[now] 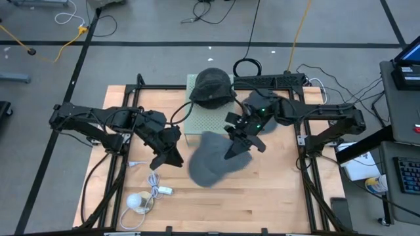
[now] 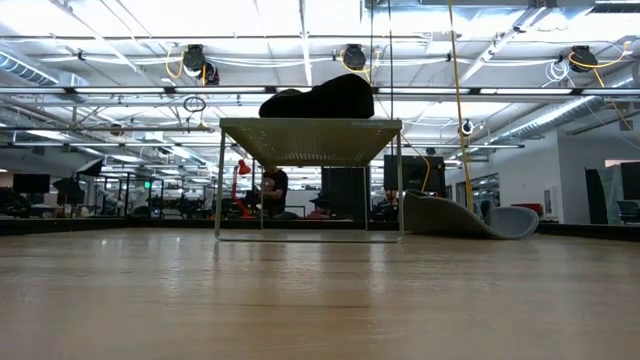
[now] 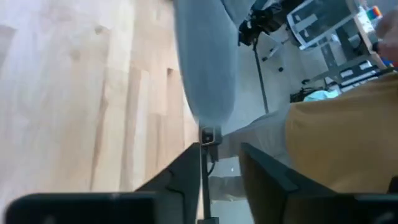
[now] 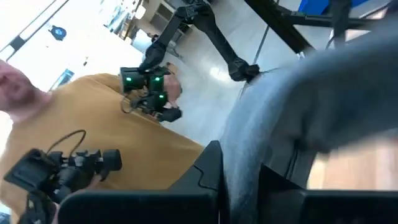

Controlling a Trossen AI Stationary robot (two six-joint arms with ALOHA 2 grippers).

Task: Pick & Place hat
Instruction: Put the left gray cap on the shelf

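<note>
A grey hat (image 1: 213, 162) is held up over the middle of the wooden table, and my right gripper (image 1: 237, 148) is shut on it from the right. The hat (image 3: 205, 62) also shows ahead of my left fingers. A black hat (image 1: 211, 85) sits on top of a perforated stand (image 1: 200, 121) at the far middle, its underside resting on the stand's top (image 2: 310, 127). My left gripper (image 1: 169, 156) hovers just left of the grey hat, open, with nothing between its fingers (image 3: 221, 171). My right gripper pinches the grey hat's soft edge (image 4: 239, 158) between its two fingers (image 4: 210, 167), on the side toward the right arm. The fingers come slanting in from the table's far right. The cloth drapes away from them; the hat is clear of the table.
A white cable with a plug and a round white piece (image 1: 146, 196) lies near the left front corner. A black power strip (image 1: 269, 80) sits at the far edge. A person in a mustard shirt (image 4: 93, 124) stands at the table's near side.
</note>
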